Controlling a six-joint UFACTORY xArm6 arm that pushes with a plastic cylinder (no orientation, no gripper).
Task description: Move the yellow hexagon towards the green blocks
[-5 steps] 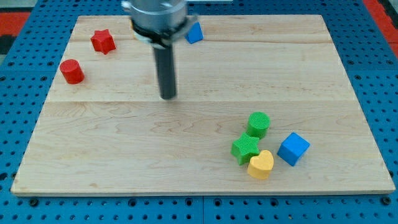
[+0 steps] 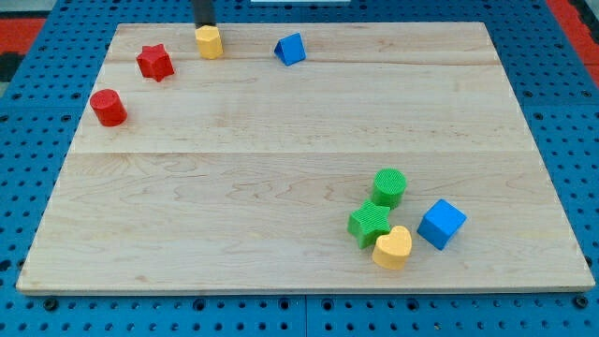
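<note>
Resting just above the yellow hexagon (image 2: 209, 42) at the view's top, my tip (image 2: 204, 25) sat at the surface's (image 2: 281, 178) far edge, only its lower end showing, touching or nearly touching the hexagon; which, I could not tell. No claw belonged to this rig, so whether one was apart or together did not apply: the arm ended in the plain rod.

The yellow hexagon lay near the top edge, left of centre, between the red star (image 2: 154, 63) on its left and the blue triangular block (image 2: 291, 49) on its right, apart from both. A red cylinder (image 2: 109, 108) stood lower down by the left edge.

The green blocks were well apart from the hexagon, toward the view's bottom right. The green cylinder (image 2: 389, 187) stood just above the green star (image 2: 370, 224), the two touching or nearly so. A yellow heart (image 2: 392, 248) pressed against the star's lower right, and a blue cube (image 2: 441, 224) sat just right of the heart. No containers were on the surface; every block lay loose on the wood.
</note>
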